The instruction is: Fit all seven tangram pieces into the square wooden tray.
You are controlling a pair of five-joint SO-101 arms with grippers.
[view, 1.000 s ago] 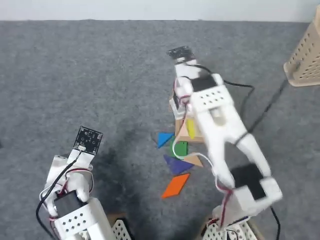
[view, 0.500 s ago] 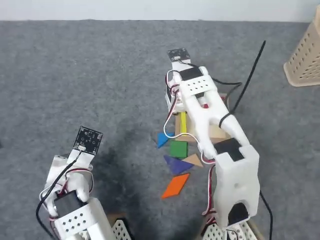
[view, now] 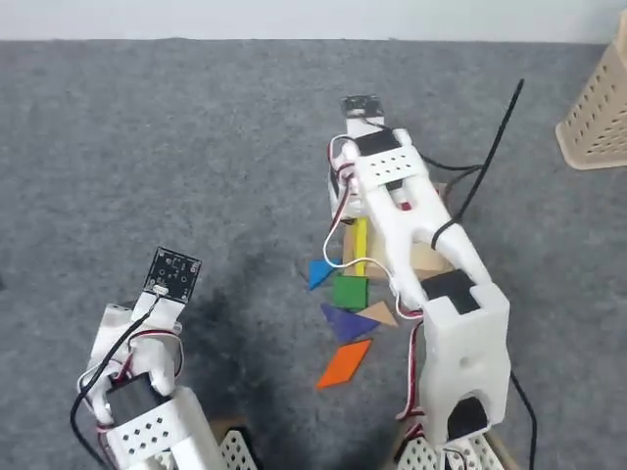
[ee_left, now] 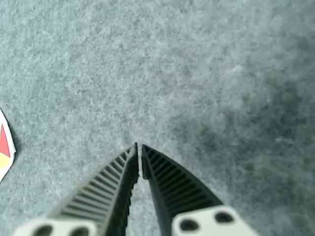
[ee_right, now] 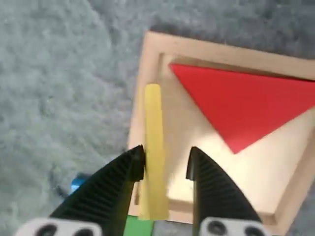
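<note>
The right gripper point(ee_right: 165, 152) hung part-open at the tray point(ee_right: 147, 59) rim — yellow piece point(ee_right: 152, 113) between its jaws, red triangle point(ee_right: 246, 103) just beyond. The left gripper point(ee_left: 139, 147) sat closed over carpet point(ee_left: 197, 59).

The desk point(view: 147, 147) is mottled grey, the tray point(ee_right: 150, 69) pale wood, and the pieces plain: red triangle point(ee_right: 246, 103), yellow piece point(ee_right: 153, 147), blue triangle point(view: 319, 272), green square point(view: 350, 291), purple piece point(view: 348, 322), tan piece point(view: 380, 313), orange parallelogram point(view: 344, 362).

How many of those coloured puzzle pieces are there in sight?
7. Red lies in the tray; yellow stands on edge across its rim, between the jaws of the right gripper; blue, green, purple, tan and orange lie on the carpet beside it.
</note>
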